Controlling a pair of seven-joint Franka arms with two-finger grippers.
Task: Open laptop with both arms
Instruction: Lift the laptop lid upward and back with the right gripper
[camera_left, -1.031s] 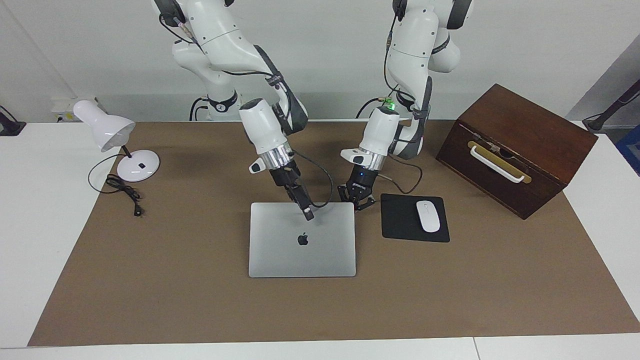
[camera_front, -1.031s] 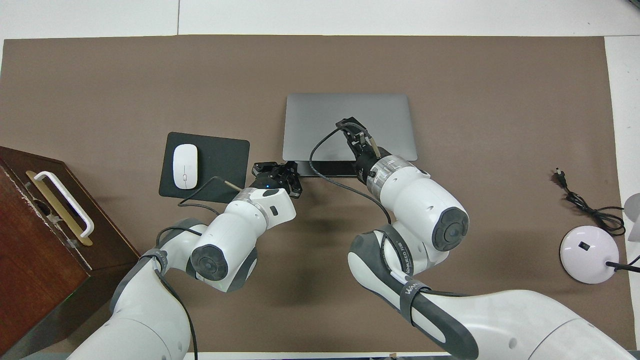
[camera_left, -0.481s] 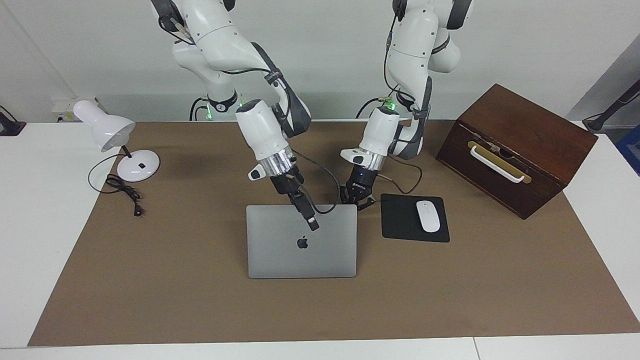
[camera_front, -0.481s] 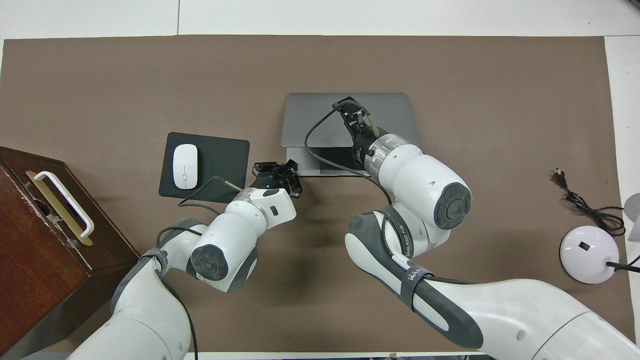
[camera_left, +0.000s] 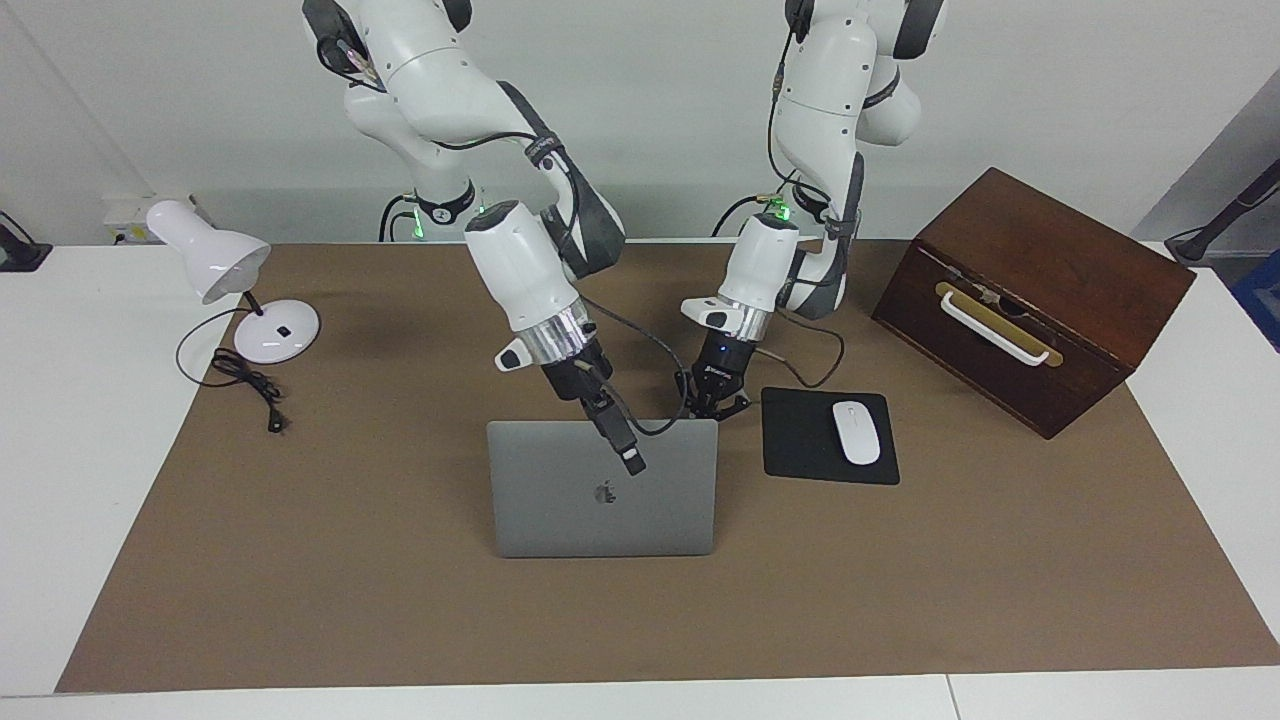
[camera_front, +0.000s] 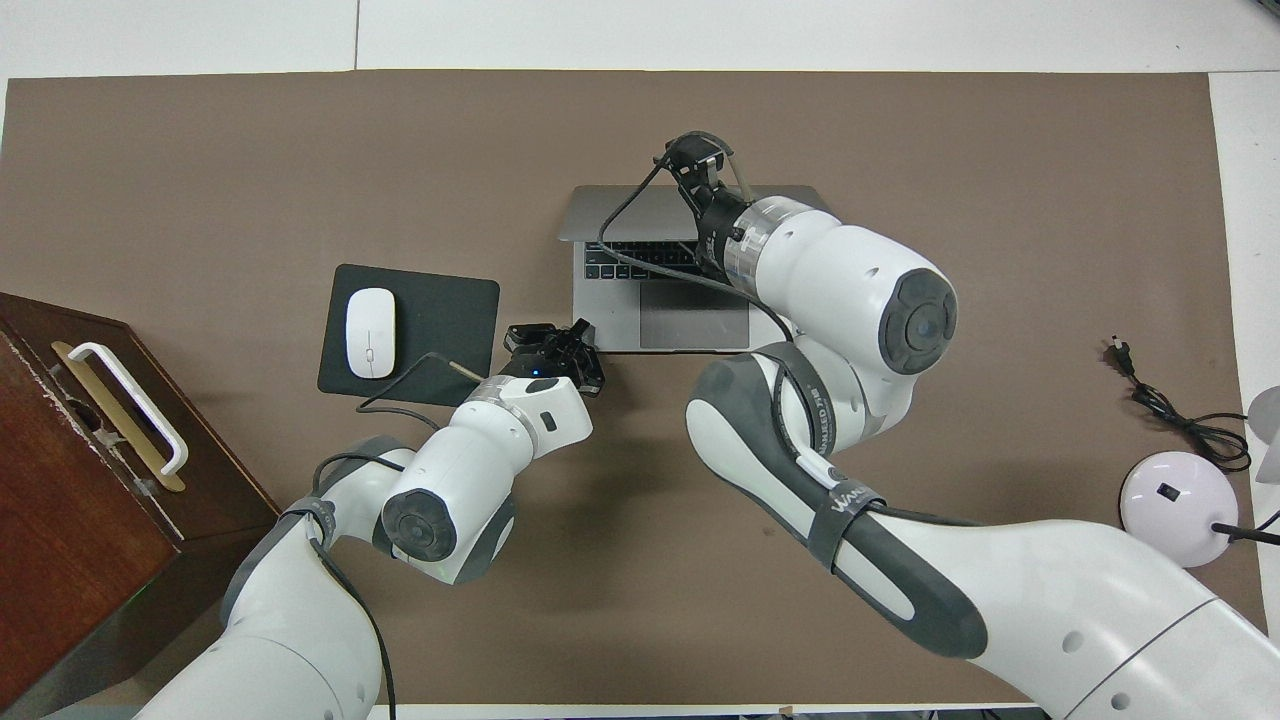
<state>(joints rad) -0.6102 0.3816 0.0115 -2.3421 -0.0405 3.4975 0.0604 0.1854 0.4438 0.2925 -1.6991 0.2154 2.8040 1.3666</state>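
We see the laptop (camera_left: 600, 500) mid-table on the brown mat (camera_left: 350, 600), its lid raised steeply, keyboard showing from overhead. It sits beside the mouse pad (camera_left: 800, 440), toward the right arm's end of it.

Our right gripper (camera_left: 632, 462) is at the lid's raised edge, fingers spread wide. They appear to straddle that edge, though we cannot tell if they actually pinch it.

Our left gripper (camera_left: 718, 405) is fully closed and holds nothing. It is low at the laptop base's corner nearest the robots on the mouse-pad side. We cannot tell whether it touches the base.

A mouse (camera_left: 856, 432) lies on the pad.
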